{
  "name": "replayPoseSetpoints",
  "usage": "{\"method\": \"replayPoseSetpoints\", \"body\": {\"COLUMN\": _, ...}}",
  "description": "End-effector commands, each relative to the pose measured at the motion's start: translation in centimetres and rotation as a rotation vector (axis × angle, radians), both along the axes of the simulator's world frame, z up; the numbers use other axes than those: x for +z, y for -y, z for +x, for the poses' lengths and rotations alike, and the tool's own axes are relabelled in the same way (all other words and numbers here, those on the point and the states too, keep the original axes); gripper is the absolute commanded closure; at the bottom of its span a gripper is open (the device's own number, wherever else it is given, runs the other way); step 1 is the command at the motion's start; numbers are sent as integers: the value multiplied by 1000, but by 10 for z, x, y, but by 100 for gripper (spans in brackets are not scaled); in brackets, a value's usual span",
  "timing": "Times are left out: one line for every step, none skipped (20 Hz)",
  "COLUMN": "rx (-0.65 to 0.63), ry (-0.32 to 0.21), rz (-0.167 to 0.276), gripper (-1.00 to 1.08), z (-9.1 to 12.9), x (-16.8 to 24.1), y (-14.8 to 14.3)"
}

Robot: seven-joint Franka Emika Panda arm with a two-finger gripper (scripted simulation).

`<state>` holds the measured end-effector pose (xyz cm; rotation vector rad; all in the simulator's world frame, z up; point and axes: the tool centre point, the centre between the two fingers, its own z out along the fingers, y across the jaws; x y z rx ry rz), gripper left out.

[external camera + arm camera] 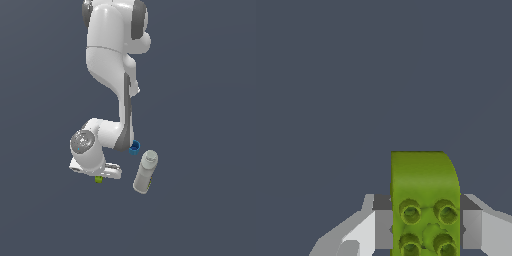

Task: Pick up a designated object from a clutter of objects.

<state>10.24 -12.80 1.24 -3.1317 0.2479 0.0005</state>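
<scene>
The big white robot arm (112,55) comes down from the top of the exterior view. It bends at a round grey joint (81,141) low down, and its wrist points down at the dark grey-blue surface (210,125).

The claw (99,178) sits under the white wrist block. In the exterior view only a tiny bit of green peeks out below it. That is the small lime-green toy brick with round studs (425,202).

In the wrist view the brick is seen up close. It sits right between the two grey claw pads (383,229), one on each side. The pads touch its sides, so the claw is closed tight around the brick. Four round studs show on the brick's face. The pictures do not show if the brick is touching the surface or is off it.

A small blue cup (134,147) sits just beside the arm's dark elbow part, and the arm hides some of it. A larger white-grey bottle (145,172) lies tilted on the surface, near the cup, toward the exterior view's right of the claw. The bottle and the claw are apart.
</scene>
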Motion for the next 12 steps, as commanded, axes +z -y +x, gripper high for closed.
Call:
{"method": "replayPoseSetpoints", "body": {"rx": 0, "ry": 0, "rz": 0, "gripper": 108, "z": 0, "x": 1, "y": 0}}
{"method": "replayPoseSetpoints", "body": {"rx": 0, "ry": 0, "rz": 0, "gripper": 108, "z": 0, "x": 2, "y": 0}}
{"method": "replayPoseSetpoints", "body": {"rx": 0, "ry": 0, "rz": 0, "gripper": 108, "z": -1, "x": 4, "y": -1}}
{"method": "replayPoseSetpoints", "body": {"rx": 0, "ry": 0, "rz": 0, "gripper": 108, "z": -1, "x": 6, "y": -1}}
{"method": "replayPoseSetpoints", "body": {"rx": 0, "ry": 0, "rz": 0, "gripper": 108, "z": -1, "x": 9, "y": -1}}
{"method": "replayPoseSetpoints", "body": {"rx": 0, "ry": 0, "rz": 0, "gripper": 108, "z": -2, "x": 12, "y": -1}}
{"method": "replayPoseSetpoints", "body": {"rx": 0, "ry": 0, "rz": 0, "gripper": 108, "z": -3, "x": 16, "y": -1}}
{"method": "replayPoseSetpoints", "body": {"rx": 0, "ry": 0, "rz": 0, "gripper": 108, "z": -3, "x": 20, "y": -2}}
{"method": "replayPoseSetpoints", "body": {"rx": 0, "ry": 0, "rz": 0, "gripper": 108, "z": -4, "x": 25, "y": -2}}
{"method": "replayPoseSetpoints", "body": {"rx": 0, "ry": 0, "rz": 0, "gripper": 108, "z": -5, "x": 30, "y": -3}}
{"method": "replayPoseSetpoints", "body": {"rx": 0, "ry": 0, "rz": 0, "gripper": 108, "z": -6, "x": 36, "y": -3}}
{"method": "replayPoseSetpoints", "body": {"rx": 0, "ry": 0, "rz": 0, "gripper": 108, "z": -7, "x": 43, "y": -4}}
